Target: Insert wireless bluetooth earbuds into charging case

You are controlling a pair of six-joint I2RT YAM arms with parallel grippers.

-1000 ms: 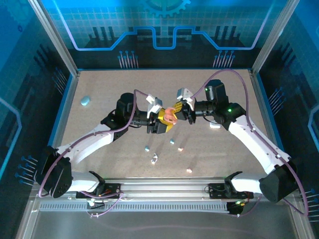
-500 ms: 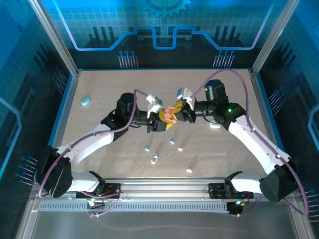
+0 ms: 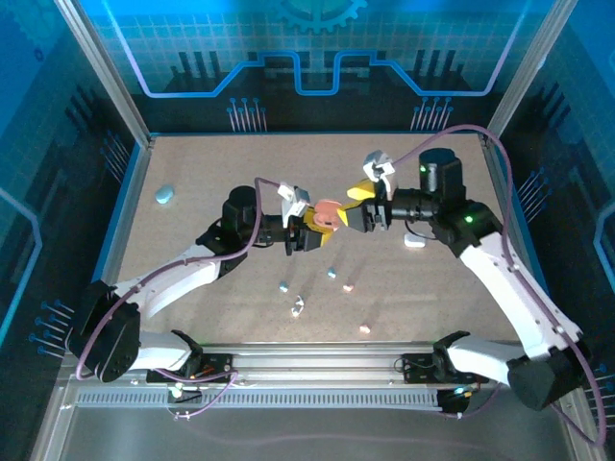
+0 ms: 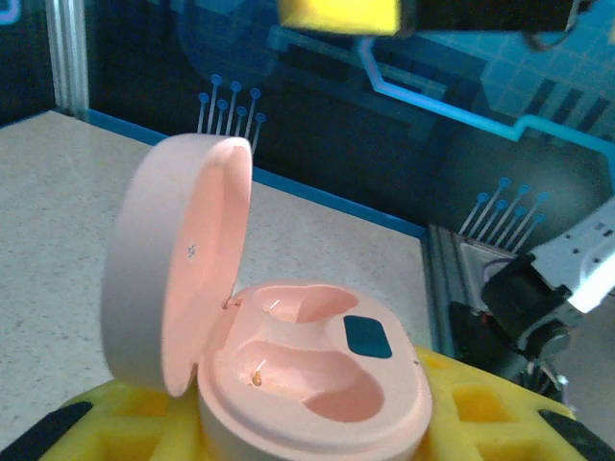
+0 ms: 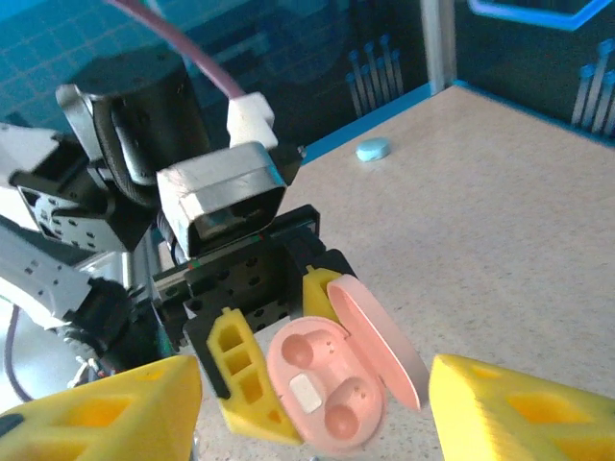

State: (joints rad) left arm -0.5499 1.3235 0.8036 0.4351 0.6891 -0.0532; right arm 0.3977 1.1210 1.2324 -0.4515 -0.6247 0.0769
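Observation:
My left gripper (image 3: 318, 227) is shut on the base of a pink charging case (image 3: 330, 214), held above the table's middle with its lid (image 4: 178, 259) swung up. Both sockets in the case (image 4: 317, 370) are empty. My right gripper (image 3: 356, 206) hangs just right of the case, open, its yellow fingertips (image 5: 524, 413) spread either side of the case (image 5: 332, 384) without touching it. Several small earbuds lie on the table in front: light blue ones (image 3: 284, 286) (image 3: 332, 273), pink ones (image 3: 349, 286) (image 3: 364, 328) and a white one (image 3: 298, 307).
A light blue closed case (image 3: 165, 195) lies at the far left of the table, also seen as the blue case (image 5: 373, 151) in the right wrist view. A white case (image 3: 414, 242) sits under the right arm. Metal frame posts and blue walls ring the table.
My right gripper, shut at the pink case a second ago, has opened and drawn back to the right. The case lid now stands open. The left gripper tightened slightly and stayed put.

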